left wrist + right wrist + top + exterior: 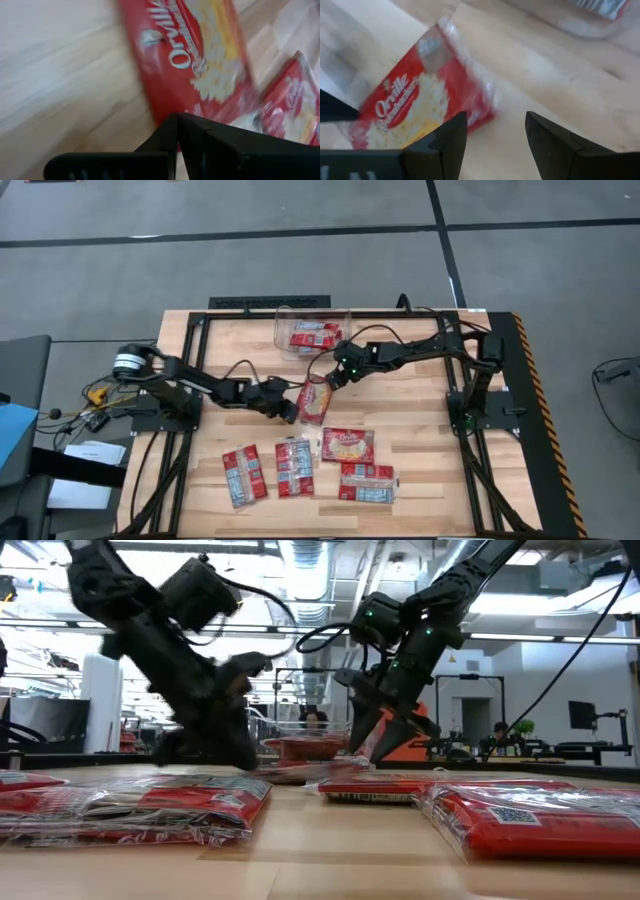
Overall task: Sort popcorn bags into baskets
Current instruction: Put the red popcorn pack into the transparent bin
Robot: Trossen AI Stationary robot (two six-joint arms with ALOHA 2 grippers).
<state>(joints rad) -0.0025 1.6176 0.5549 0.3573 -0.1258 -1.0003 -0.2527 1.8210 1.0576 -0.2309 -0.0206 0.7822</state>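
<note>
Red popcorn bag (195, 60) pinched by left gripper (292, 409), prob. at its edge; right gripper (492, 132) spread nearby. Risk: thin grip slips before reaching tub (285, 330).

Five popcorn bags lie on the wooden surface (420, 470): one (314, 401) between the two sets of fingers, and four beyond them, at (244, 475), (295, 467), (348, 444) and (367, 482). One clear basket (283, 330) holds at least one more bag (314, 337).
</note>
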